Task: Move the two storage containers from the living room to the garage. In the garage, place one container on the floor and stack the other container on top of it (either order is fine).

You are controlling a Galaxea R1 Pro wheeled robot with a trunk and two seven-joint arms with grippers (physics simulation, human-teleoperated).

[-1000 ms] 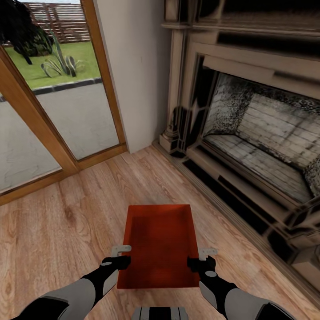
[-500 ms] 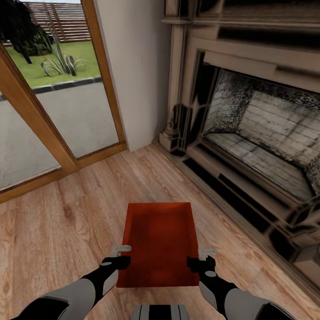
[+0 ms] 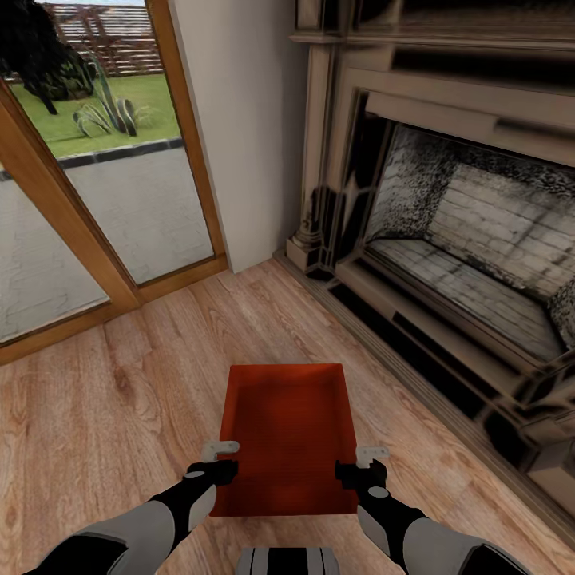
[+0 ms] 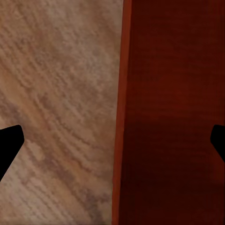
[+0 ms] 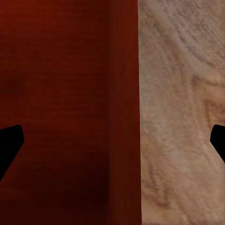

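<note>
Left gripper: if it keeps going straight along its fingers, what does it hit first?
Most likely the side wall of the orange-red bin: in the left wrist view its rim runs between the open jaws of the left gripper, one finger over the wood floor, the other over the bin's inside. Depth to the rim is unclear.

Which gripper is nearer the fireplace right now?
Right. The right gripper straddles the container's wall on the side facing the fireplace; the left gripper straddles the opposite wall, on the glass door side.
</note>
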